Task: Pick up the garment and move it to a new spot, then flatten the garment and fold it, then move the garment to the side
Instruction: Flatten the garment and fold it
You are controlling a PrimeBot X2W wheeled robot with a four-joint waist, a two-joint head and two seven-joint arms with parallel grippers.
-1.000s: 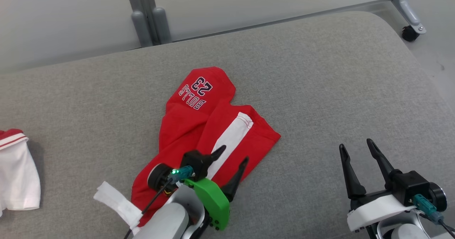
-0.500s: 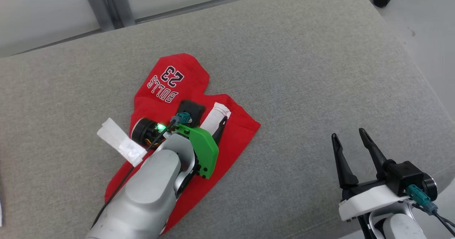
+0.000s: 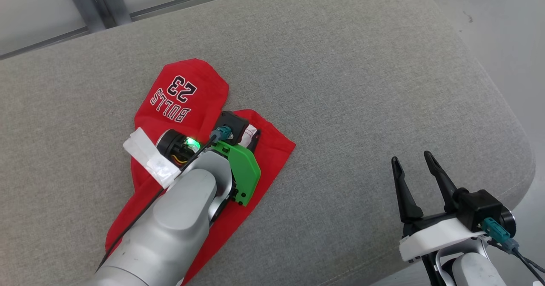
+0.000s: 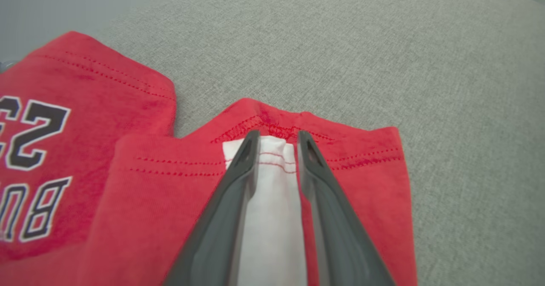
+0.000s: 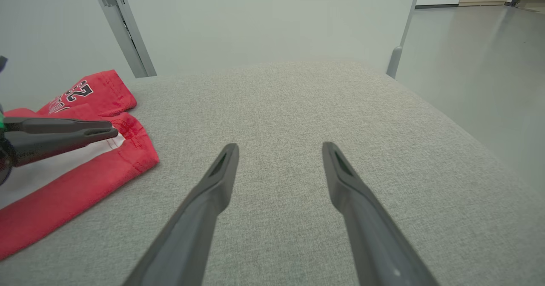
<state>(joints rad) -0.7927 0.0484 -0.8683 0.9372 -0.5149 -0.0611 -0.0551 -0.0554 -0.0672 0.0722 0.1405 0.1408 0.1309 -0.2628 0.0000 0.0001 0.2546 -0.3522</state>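
On the grey woven cushion (image 3: 340, 86), the red jersey garment with its dark "BULLS 23" lettering (image 3: 272, 150) lies crumpled and part-folded over itself, toward the robot's left of the surface. The left gripper (image 4: 276, 135) is down on it, the long dark fingers lying flat along the garment's white fabric stripe (image 4: 272, 201), their tips right at the stitched red hem (image 4: 340, 160). The jaws stand partway apart with the stripe between them; whether they actually bite the cloth cannot be told from here. Over on the right, the right gripper (image 3: 412, 158) hangs with its jaws spread wide, holding nothing, above bare cushion and well apart from the garment.

This looks like a later pickup, so only the rest of the task lies ahead. To do it well, the left fingers need a real pinch of fabric, not just a slide across the top layer. Pressing the tips lightly into the cushion as they close should gather a fold at the hem. A grip this near the edge could slip off the seam, so a bite slightly deeper into the stripe seems safer. The lift should then go straight up, letting the cloth hang free before it travels to a new spot.
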